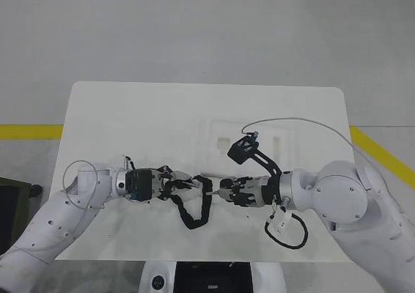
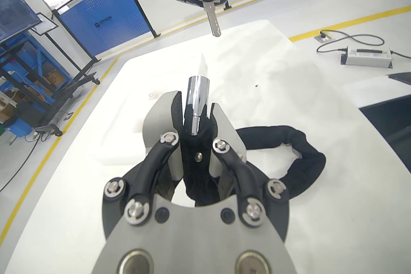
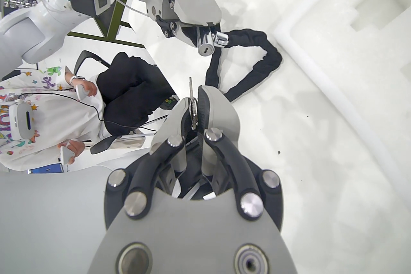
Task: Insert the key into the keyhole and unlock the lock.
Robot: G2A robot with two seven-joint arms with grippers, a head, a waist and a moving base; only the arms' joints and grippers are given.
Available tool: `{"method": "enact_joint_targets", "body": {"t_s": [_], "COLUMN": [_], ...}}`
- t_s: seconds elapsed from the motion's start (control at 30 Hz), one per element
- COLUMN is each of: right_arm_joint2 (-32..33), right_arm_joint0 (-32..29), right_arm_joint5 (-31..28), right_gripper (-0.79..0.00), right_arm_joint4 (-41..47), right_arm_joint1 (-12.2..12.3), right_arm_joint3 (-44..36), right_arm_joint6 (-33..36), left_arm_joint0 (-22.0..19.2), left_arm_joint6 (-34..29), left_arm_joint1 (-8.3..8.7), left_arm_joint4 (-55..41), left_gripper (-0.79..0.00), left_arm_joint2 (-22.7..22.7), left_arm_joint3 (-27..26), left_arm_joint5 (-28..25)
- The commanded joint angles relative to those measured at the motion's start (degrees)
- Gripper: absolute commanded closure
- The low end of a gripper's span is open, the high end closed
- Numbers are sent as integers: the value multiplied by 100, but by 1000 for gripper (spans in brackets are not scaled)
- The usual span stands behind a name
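Note:
The lock is a black fabric-covered cable loop (image 1: pixel 193 212) with a chrome cylinder (image 2: pixel 197 105). My left gripper (image 2: pixel 196 110) is shut on that cylinder, its end pointing at the other arm. The keyhole (image 3: pixel 205 49) shows on the cylinder's face in the right wrist view. My right gripper (image 3: pixel 192 95) is shut on the silver key (image 3: pixel 191 89), blade pointing toward the keyhole with a gap between them. From the left wrist view the key (image 2: pixel 212 19) hangs beyond the cylinder. In the top view both grippers, left (image 1: pixel 182 183) and right (image 1: pixel 226 189), face each other near the table's front.
A white foam tray (image 1: pixel 248 143) with recesses lies on the white table (image 1: pixel 119 110) behind the grippers. The cable loop (image 2: pixel 301 156) hangs above the table near the front edge. A black cable loop (image 1: pixel 288 231) hangs off the right arm.

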Motion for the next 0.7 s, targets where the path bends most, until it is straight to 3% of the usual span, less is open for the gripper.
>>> {"method": "enact_joint_targets", "body": {"t_s": [0.0,0.2,0.67], "right_arm_joint2": [13,-168,-467], "right_arm_joint0": [-24,-62,-69], "right_arm_joint5": [88,319,640], "right_gripper": [0,0,0], "right_arm_joint4": [49,-6,-129], "right_arm_joint1": [3,-8,-69], "right_arm_joint3": [-36,-162,-139], "right_arm_joint6": [-20,-133,-721], "left_arm_joint0": [-40,-192,-634], "left_arm_joint6": [458,1107,1460], "left_arm_joint1": [-25,-55,57], "left_arm_joint4": [102,-18,-354], "left_gripper": [0,0,0], "left_arm_joint2": [100,523,1222], "left_arm_joint3": [194,541,811], "left_arm_joint5": [236,885,1238]}}
